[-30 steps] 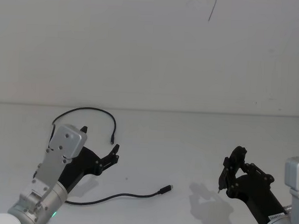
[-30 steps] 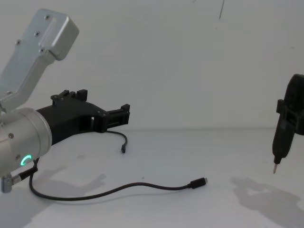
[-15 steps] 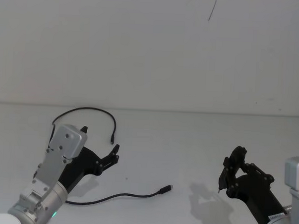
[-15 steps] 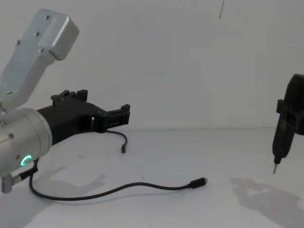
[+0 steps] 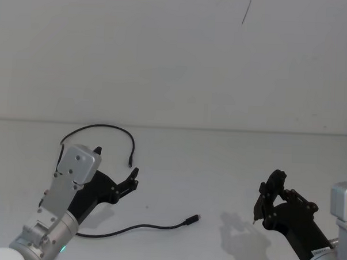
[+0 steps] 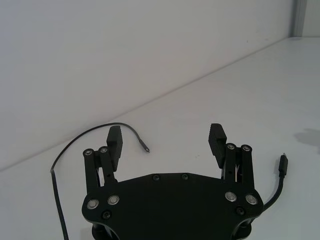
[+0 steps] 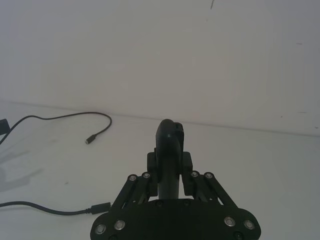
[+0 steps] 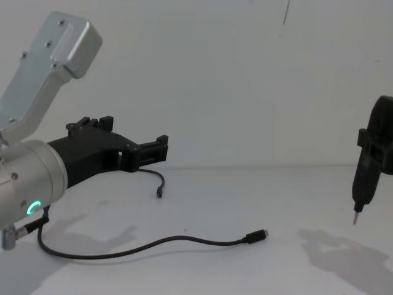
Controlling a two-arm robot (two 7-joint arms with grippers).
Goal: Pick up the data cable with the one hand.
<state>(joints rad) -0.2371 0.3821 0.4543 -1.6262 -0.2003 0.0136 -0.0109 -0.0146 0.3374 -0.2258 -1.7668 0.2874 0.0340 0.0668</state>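
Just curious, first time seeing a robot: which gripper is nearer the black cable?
Left. The left gripper hangs open between the two ends of the data cable. The right gripper, shut on a pen-like tool, sits off to the cable's right.

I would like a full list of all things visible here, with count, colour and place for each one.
data cable: one, black, lying loose on the table, far end curved behind the left gripper, near plug toward the middle
pen-like tool: one, dark, held tip-down in the right gripper
table: one, white, under everything
wall: one, white, behind the table
left gripper: one, black, fingers open, above the table's left side
right gripper: one, black, on the right, fingers closed on the tool
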